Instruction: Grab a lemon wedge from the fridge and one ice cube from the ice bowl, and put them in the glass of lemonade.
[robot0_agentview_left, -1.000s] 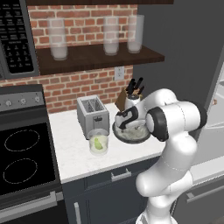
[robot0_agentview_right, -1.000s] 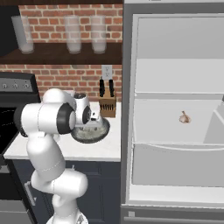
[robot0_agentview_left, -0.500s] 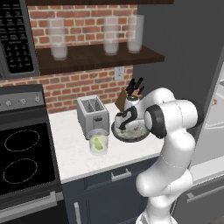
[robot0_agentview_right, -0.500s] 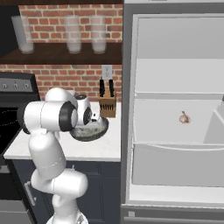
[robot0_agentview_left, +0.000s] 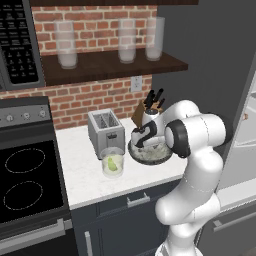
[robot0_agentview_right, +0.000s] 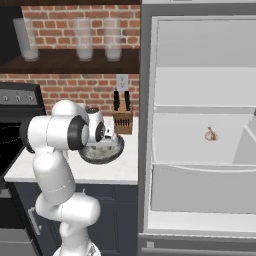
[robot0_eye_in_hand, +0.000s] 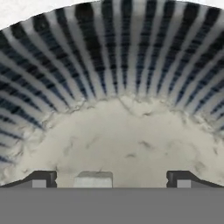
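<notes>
My gripper (robot0_eye_in_hand: 111, 181) is down inside the ice bowl (robot0_eye_in_hand: 131, 57), open, its two fingertips (robot0_eye_in_hand: 41, 179) set wide apart. A small pale ice cube (robot0_eye_in_hand: 93, 179) sits between them on the whitish ice, nearer the left tip and touching neither. The dark grey ice bowl (robot0_agentview_left: 159, 155) stands on the counter under my hand, right of the glass of lemonade (robot0_agentview_left: 112, 162). A lime-green lemon wedge (robot0_agentview_left: 113, 164) shows inside that glass. The fridge (robot0_agentview_right: 200, 95) stands open at the right.
A silver toaster (robot0_agentview_left: 105, 131) stands behind the glass, and a knife block (robot0_agentview_right: 122, 119) is by the brick wall. A stove (robot0_agentview_left: 25, 180) lies left of the counter. A beige garlic-like bulb (robot0_agentview_right: 211, 134) rests on a fridge shelf. Frosted glasses (robot0_agentview_left: 66, 46) line the wall shelf.
My hand has eased slightly lower into the ice bowl. The jaws have stayed wide, the bowl has shifted slightly, and the glass has not moved.
</notes>
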